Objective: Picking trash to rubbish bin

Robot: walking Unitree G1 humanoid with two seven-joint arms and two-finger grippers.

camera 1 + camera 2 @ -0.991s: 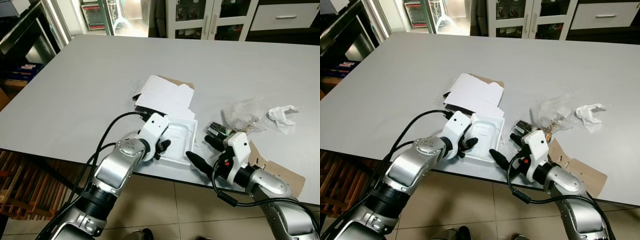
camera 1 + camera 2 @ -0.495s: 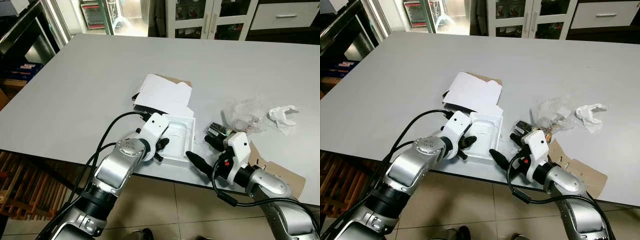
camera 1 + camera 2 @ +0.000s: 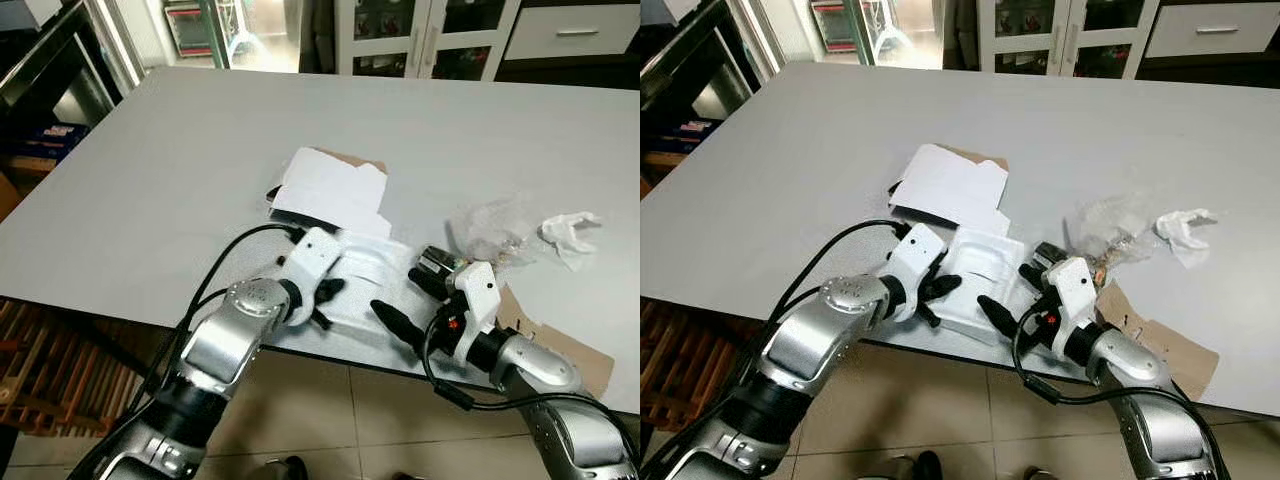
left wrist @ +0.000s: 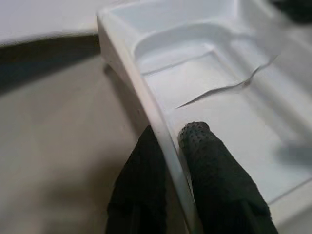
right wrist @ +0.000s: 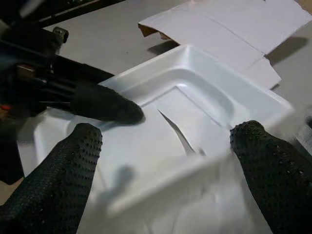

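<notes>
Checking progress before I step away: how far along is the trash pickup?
Nothing looks binned yet. In hand: left hand is pinched on the white plastic tray's rim at the table edge; right hand is open beside it. Left: white cardboard, clear wrapper, crumpled tissue, brown cardboard.

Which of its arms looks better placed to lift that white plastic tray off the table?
Probably the left: its pincer is shut on the white tray's wall. The right pincer is open, merely facing the tray.

A white moulded plastic tray [image 3: 362, 278], cracked across its recessed floor, lies tilted at the table's near edge. Crumpled clear wrap [image 3: 490, 228] and a white tissue [image 3: 568, 232] lie farther right.
</notes>
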